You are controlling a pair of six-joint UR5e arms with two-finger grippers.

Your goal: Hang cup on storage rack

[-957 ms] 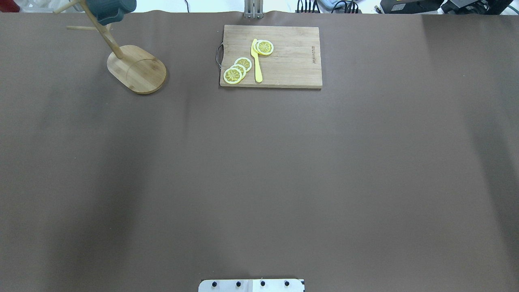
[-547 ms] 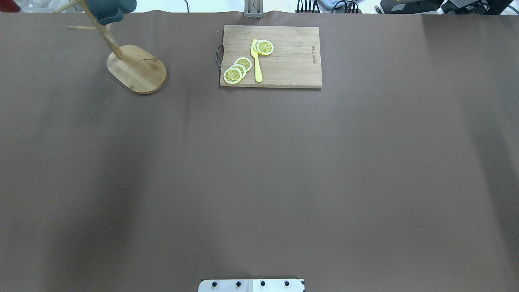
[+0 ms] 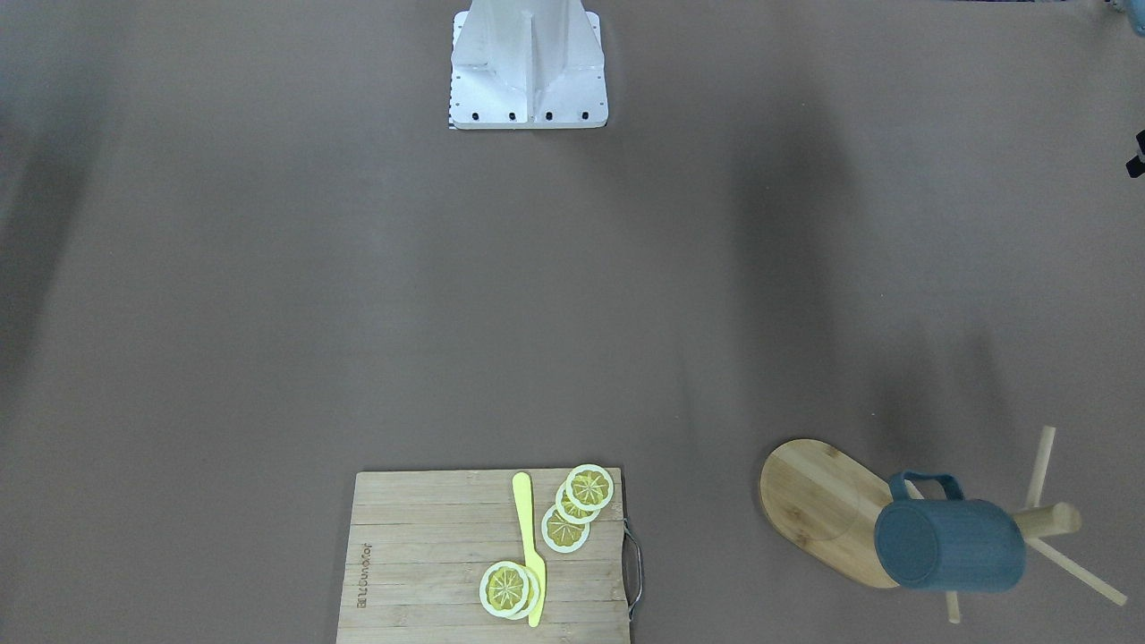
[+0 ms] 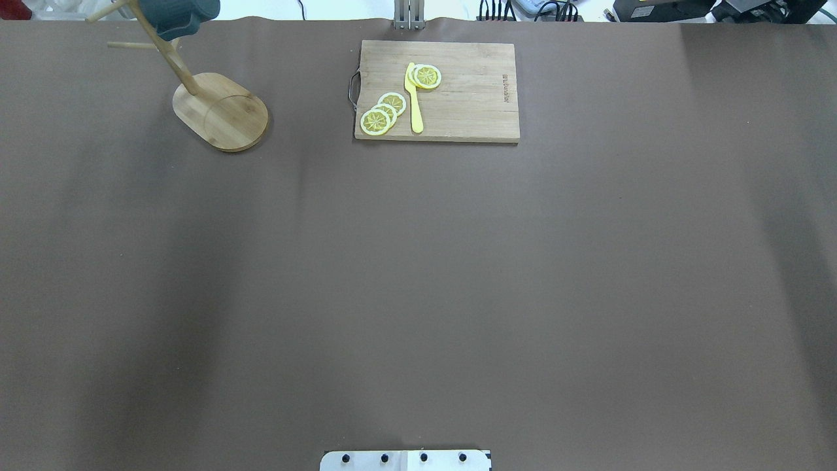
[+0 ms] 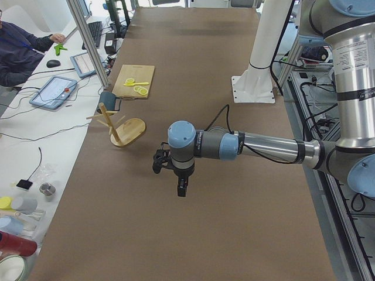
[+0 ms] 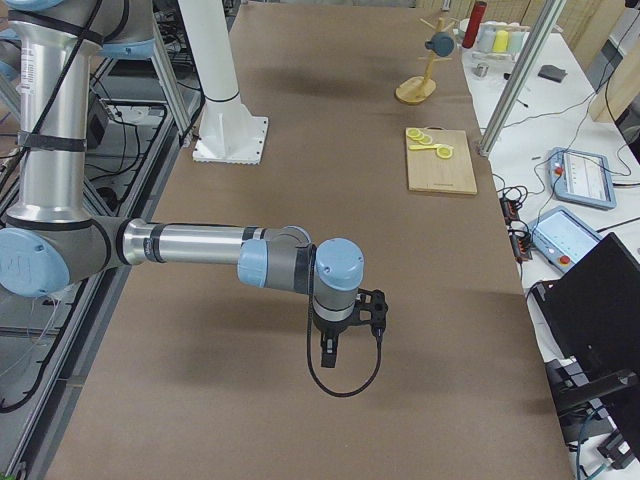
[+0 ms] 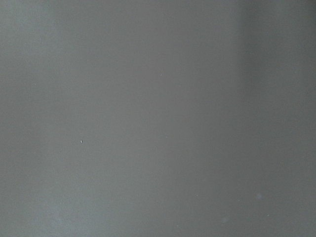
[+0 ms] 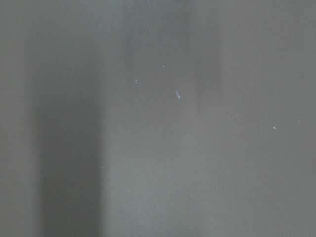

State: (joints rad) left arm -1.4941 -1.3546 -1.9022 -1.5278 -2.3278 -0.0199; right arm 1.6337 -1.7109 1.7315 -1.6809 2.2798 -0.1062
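**Q:** Where is the cup, and is it hung?

**A:** The slate-blue cup (image 3: 948, 546) is off the brown surface (image 4: 418, 294). It sits tipped on its side, high on the wooden storage rack (image 3: 818, 501), at the far corner on the robot's left. Its loop handle lies against the rack's post, seemingly threaded over a peg, though the peg inside the loop is hidden. Nothing holds the cup.

**Q:** Where are the arms?

**A:** Both are well apart from the rack. The left gripper (image 5: 181, 192) points down over bare surface, and so does the right gripper (image 6: 330, 352). Each shows only in a side view, so I cannot tell whether their jaws are parted or closed. Neither appears to carry anything. Both wrist cameras show only plain surface.

**Q:** So what is left to do?

**A:** By my judgement, the hanging is done and nothing obvious remains. A cutting board (image 3: 429, 555) with lemon slices (image 3: 577, 501) and a yellow knife (image 3: 530, 546) lies near the rack, untouched.
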